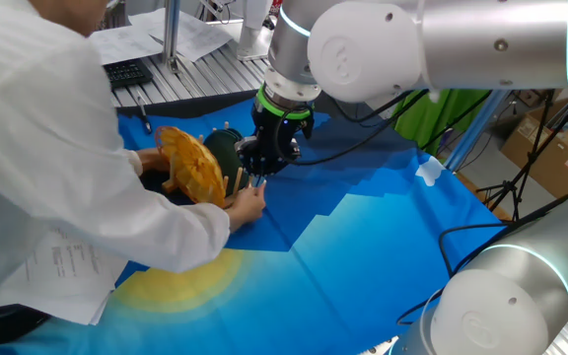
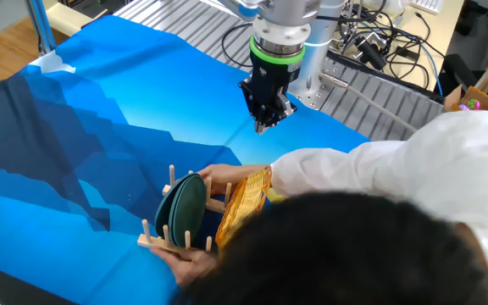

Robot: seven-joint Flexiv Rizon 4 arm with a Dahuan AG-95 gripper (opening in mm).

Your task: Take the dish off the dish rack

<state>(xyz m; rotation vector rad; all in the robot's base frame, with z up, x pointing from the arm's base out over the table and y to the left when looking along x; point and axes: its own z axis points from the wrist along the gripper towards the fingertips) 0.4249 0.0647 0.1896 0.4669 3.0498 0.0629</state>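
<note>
The yellow-orange wicker dish (image 1: 190,163) stands on edge in the light wooden dish rack (image 1: 237,180), next to a dark green plate (image 1: 223,150). In the other fixed view the dish (image 2: 244,203), the green plate (image 2: 186,210) and the rack (image 2: 154,241) sit near the front edge. A person's hands (image 2: 227,177) hold the rack and the dish. My gripper (image 1: 258,177) hangs just beside the rack, above the cloth. In the other fixed view the gripper (image 2: 263,127) is apart from the rack, fingers together, holding nothing.
A person in a white coat (image 1: 57,168) leans over the table's left side and fills the lower right of the other fixed view (image 2: 379,229). A blue cloth (image 1: 363,247) covers the table. A keyboard (image 1: 126,72), papers and cables (image 2: 379,51) lie behind.
</note>
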